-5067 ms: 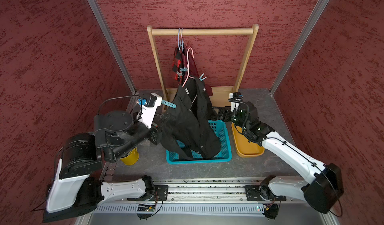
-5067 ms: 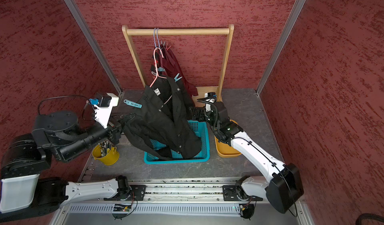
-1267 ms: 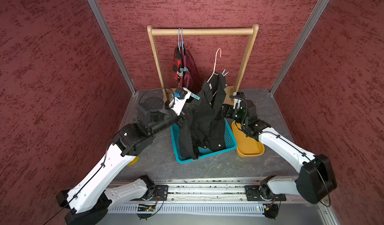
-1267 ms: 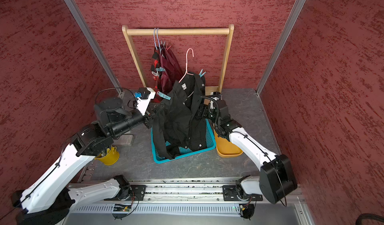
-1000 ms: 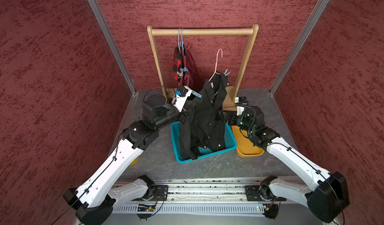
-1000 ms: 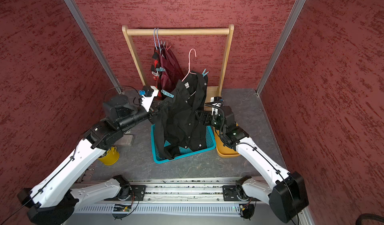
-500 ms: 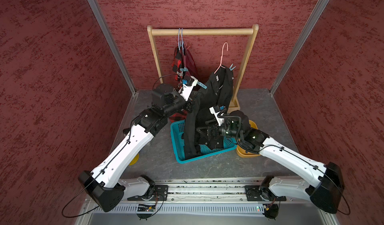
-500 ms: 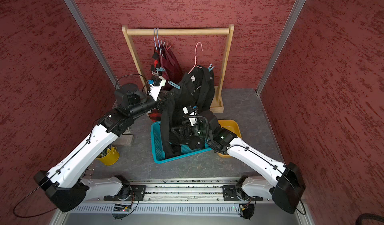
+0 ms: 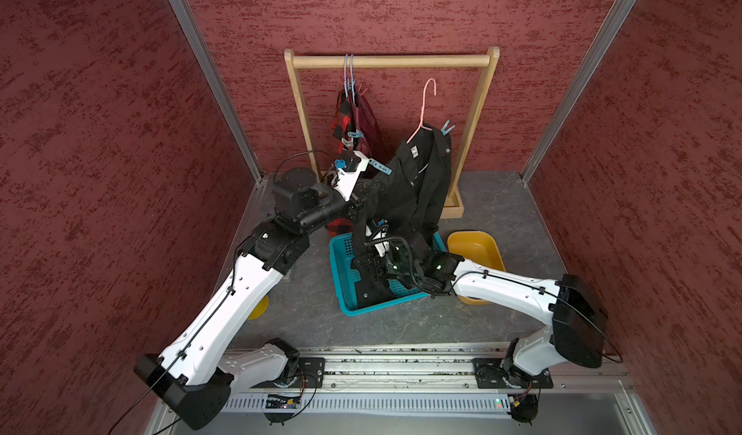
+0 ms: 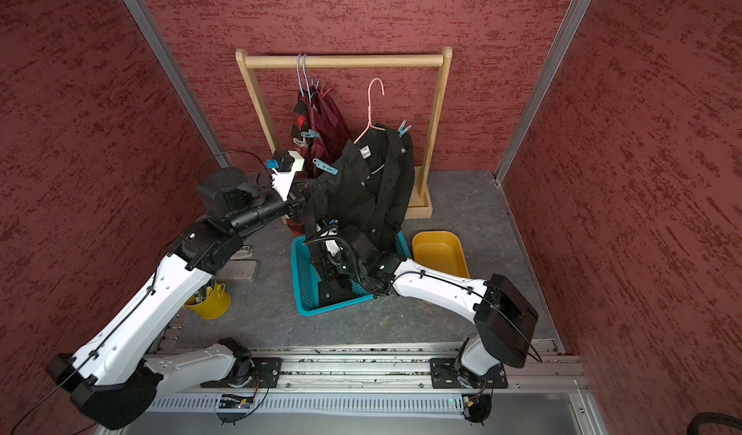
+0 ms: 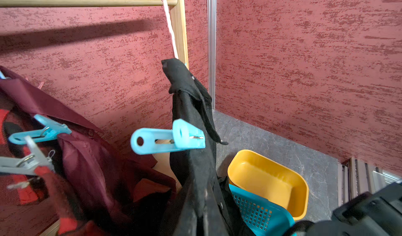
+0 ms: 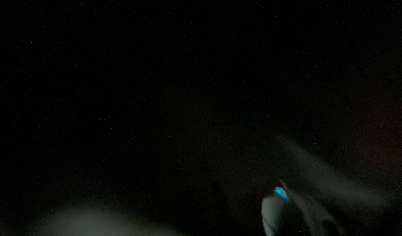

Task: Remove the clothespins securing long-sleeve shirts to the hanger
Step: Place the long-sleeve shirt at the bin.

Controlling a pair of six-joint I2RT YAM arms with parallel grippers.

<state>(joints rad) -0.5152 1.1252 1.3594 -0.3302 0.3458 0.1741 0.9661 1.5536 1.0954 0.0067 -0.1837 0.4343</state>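
The black shirt (image 9: 417,188) (image 10: 369,188) hangs on a pink hanger (image 9: 425,108) whose hook is free, below the wooden rail (image 9: 391,61). My left gripper (image 9: 361,208) (image 10: 305,200) is shut on the shirt's left shoulder. Teal clothespins pinch that shoulder (image 9: 380,168) (image 11: 167,138) and the far one (image 9: 446,127) (image 10: 404,128). The plaid shirt (image 9: 343,120) and the maroon shirt (image 9: 367,120) hang on the rail with clothespins (image 9: 355,135) (image 11: 41,131). My right gripper (image 9: 373,268) (image 10: 325,268) is buried in the black shirt's lower folds. The right wrist view is almost black.
A teal basket (image 9: 341,268) (image 10: 305,276) sits under the black shirt. A yellow tray (image 9: 475,248) (image 11: 267,180) lies to its right, next to the rack's right post. A small yellow bucket (image 10: 208,302) stands by the left arm. Red walls enclose three sides.
The left arm carried the black shirt and hanger back toward the rack. The right arm swung from the yellow tray to the shirt's lower folds above the basket, and its jaws closed.
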